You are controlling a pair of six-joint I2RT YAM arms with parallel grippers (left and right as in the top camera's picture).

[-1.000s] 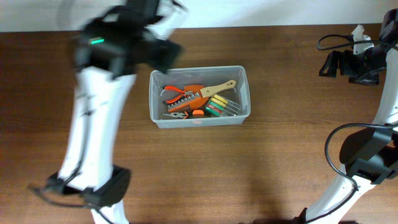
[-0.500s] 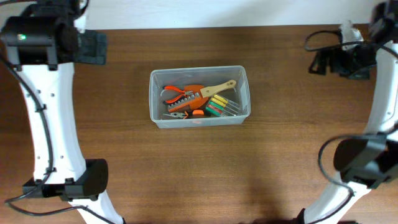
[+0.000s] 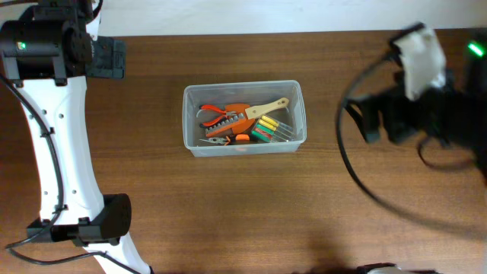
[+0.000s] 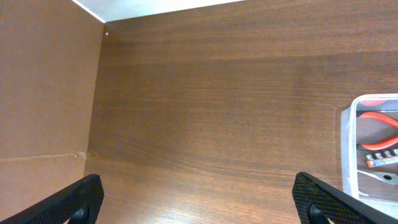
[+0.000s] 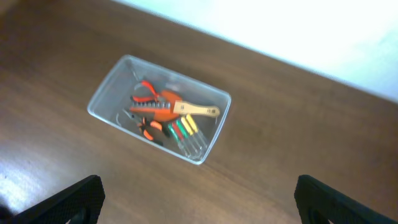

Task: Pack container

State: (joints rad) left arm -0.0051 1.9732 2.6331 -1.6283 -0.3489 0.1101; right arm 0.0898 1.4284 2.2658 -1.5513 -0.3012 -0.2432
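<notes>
Sitting on the table (image 3: pixel 228 213), the container (image 3: pixel 186 122) holds hand tools (image 3: pixel 242 122) while both arms' jaws gape wide, gripping nothing.

Container (image 3: pixel 243 144) mid-table, upright, lidless.
Clear rectangular tub, rounded corners; holds red-handled pliers (image 3: pixel 215 114), wooden-handled brush (image 3: pixel 266 108), screwdrivers (image 3: pixel 268 130).

- Table (image 3: pixel 243 213): dark brown wood with grain, filling most of the overhead view.
- White wall (image 3: pixel 319 14) runs along the table's far edge.
- Plain brown board (image 4: pixel 43 93) stands at its left edge.
</notes>
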